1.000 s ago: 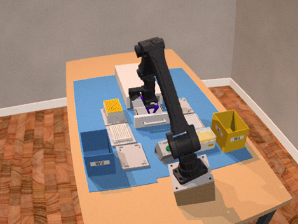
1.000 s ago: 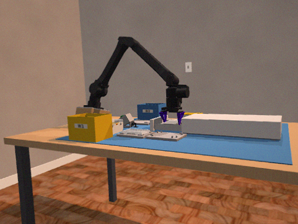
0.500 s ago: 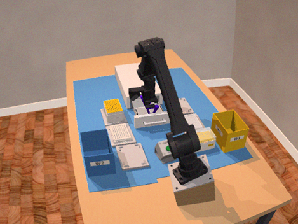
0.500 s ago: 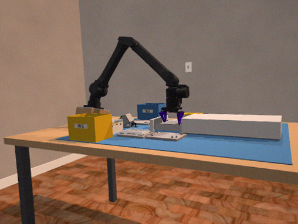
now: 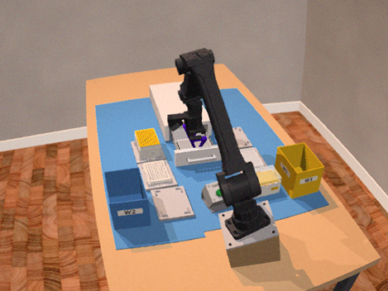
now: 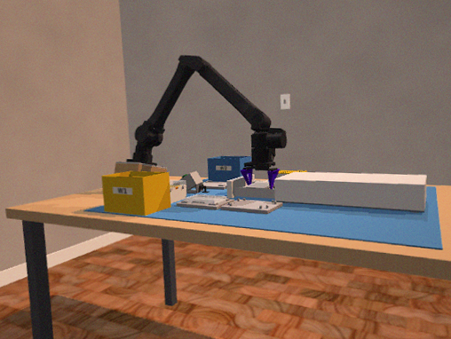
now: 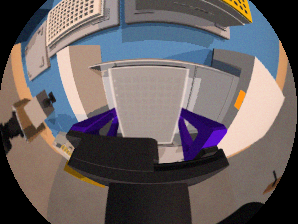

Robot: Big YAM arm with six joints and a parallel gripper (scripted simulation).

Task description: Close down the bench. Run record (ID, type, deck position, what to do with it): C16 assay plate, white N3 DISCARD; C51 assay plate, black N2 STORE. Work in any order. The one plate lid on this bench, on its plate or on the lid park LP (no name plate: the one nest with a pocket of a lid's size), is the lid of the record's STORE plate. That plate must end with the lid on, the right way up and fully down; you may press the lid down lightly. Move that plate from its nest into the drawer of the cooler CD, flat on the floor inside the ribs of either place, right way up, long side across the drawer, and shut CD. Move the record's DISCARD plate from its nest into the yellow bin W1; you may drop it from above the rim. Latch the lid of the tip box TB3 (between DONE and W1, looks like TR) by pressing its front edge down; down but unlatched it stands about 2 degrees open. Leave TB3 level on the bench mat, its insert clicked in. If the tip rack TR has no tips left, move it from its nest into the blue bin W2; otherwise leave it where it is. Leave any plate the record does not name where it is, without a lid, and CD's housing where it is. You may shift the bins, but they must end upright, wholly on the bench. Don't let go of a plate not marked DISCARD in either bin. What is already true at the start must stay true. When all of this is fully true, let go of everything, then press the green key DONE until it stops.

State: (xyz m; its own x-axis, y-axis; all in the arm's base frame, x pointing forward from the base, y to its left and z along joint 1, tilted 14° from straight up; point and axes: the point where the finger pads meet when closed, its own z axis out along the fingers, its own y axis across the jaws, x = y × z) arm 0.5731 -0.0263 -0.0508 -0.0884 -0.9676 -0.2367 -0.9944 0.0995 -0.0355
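Note:
My gripper (image 5: 196, 140) hangs over the open drawer (image 5: 196, 155) of the white cooler CD (image 5: 170, 103). It also shows in the side view (image 6: 259, 177). In the wrist view my purple fingers are shut on the long sides of a grey lidded plate (image 7: 148, 106), which lies low inside the drawer, long side across it. The lid hides the plate's body. A white assay plate (image 5: 156, 172) sits in a nest on the left. No plate sits in a nest on the right. The tip rack TR (image 5: 147, 138) holds yellow tips.
The yellow bin W1 (image 5: 299, 169) stands at the right and the blue bin W2 (image 5: 127, 195) at the front left. The tip box TB3 (image 5: 269, 181) is between W1 and the green DONE key (image 5: 218, 192). Empty nests lie at the front (image 5: 177, 203) and by the cooler (image 5: 241, 136).

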